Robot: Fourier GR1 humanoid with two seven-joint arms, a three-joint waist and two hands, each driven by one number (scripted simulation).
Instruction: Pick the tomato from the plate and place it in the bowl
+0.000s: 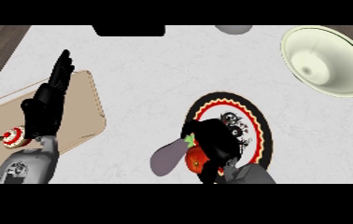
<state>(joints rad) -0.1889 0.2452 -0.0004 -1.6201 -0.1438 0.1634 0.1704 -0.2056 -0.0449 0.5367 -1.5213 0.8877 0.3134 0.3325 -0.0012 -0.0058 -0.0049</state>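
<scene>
A red tomato (196, 159) shows at the lower left edge of a round plate (257, 120) with a black, red and yellow rim. My right hand (217, 141) is curled over the tomato from above and hides most of it. A cream bowl (321, 62) stands at the upper right of the counter, well away from the hand. At the left, over a board, my left hand (48, 101) rests open with fingers pointing up.
A tan cutting board (86, 111) lies at the left, with a small red and white round item (12, 136) at its lower left. A dark block (129, 30) and a grey object (233, 29) sit along the far edge.
</scene>
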